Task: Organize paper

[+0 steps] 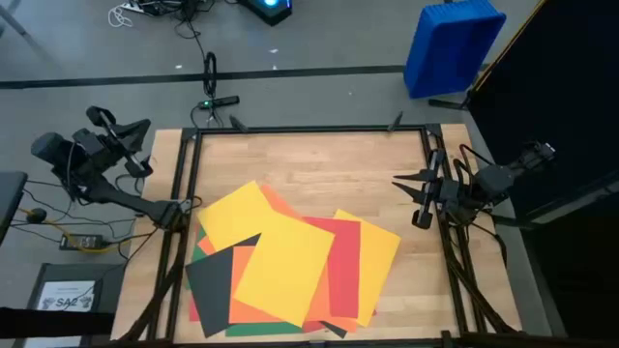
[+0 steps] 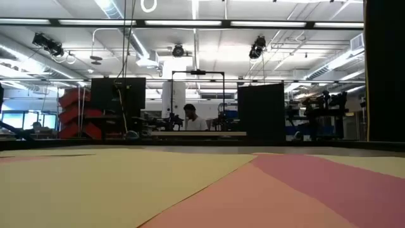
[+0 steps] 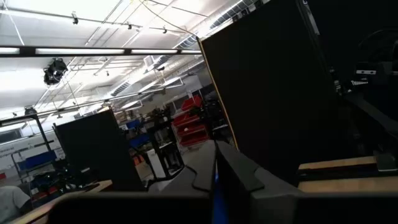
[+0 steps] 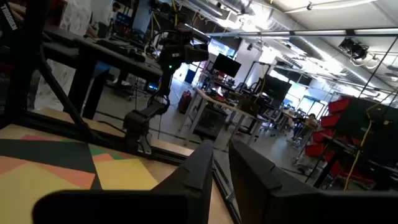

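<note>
A loose, overlapping pile of paper lies flat on the wooden table's near half: a yellow sheet [image 1: 285, 271] on top, more yellow [image 1: 379, 259], red [image 1: 340, 253], orange [image 1: 276, 201], black [image 1: 221, 285] and green [image 1: 256, 330] under it. The low view shows a yellow sheet [image 2: 95, 183] and a reddish one [image 2: 310, 190] close up. My left gripper [image 1: 135, 147] is folded back beyond the table's left edge, shut, its fingers [image 3: 217, 177] aimed up into the room. My right gripper [image 1: 416, 198] hovers at the right edge, fingers [image 4: 219, 165] nearly together, touching nothing.
A black metal frame [image 1: 309, 130] rings the table. The far half of the wood [image 1: 319, 164] is bare. Off the table are a blue bin [image 1: 450, 43] at the far right, a small white printed sheet [image 1: 66, 295] at the near left, and cables [image 1: 58, 227].
</note>
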`<state>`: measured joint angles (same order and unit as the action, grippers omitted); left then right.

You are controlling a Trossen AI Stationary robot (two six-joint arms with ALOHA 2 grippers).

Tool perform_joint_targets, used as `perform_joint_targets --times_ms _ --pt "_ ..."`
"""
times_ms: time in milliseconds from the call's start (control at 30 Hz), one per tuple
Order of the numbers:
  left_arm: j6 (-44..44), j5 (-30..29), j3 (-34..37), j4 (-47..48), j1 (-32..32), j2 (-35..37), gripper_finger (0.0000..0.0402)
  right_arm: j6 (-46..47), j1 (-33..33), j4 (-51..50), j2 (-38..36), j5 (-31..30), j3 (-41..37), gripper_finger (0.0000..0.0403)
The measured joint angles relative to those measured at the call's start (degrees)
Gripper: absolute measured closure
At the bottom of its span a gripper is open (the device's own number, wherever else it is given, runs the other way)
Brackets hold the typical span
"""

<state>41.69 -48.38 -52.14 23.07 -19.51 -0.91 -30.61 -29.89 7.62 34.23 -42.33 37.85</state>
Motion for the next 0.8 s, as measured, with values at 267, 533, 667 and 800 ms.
perform_joint_targets --times_ms 267,533,667,800 --pt "0.0 0.0 0.0 -0.02 -0.01 0.02 0.0401 0.0 0.01 0.0 -0.02 0.0 0.0 0.0378" --pt "0.0 0.0 0.0 -0.01 -0.01 0.01 0.0401 0.0 0.01 0.0 -0.02 0.0 0.0 0.037" --pt "0.0 0.0 0.0 -0.02 0.0 0.02 0.0401 -0.01 0.0 0.01 -0.02 0.02 0.0 0.0366" --pt "0.0 0.0 0.0 0.0 0.0 0.0 0.0401 0.0 0.0 0.0 -0.02 0.0 0.0 0.0364"
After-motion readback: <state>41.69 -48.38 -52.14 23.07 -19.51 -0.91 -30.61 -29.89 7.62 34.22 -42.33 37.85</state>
